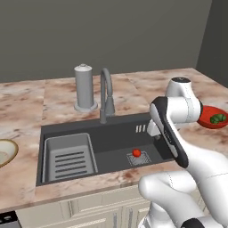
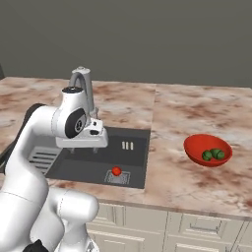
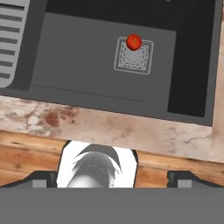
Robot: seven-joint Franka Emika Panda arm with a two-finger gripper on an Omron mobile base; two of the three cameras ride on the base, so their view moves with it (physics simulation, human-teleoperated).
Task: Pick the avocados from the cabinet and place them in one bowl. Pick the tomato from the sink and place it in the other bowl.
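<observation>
No readable text, label, brand, number or sign appears on anything here.

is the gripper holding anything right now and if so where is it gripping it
Nothing is held. The gripper is open and empty above the sink; the tomato sits on the drain.

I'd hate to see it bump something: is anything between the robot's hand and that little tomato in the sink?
Nothing visible is. The tomato lies alone on the drain in the sink, open from above. The rack sits at the far side and the faucet stands behind the basin. The jaws are open.
</observation>
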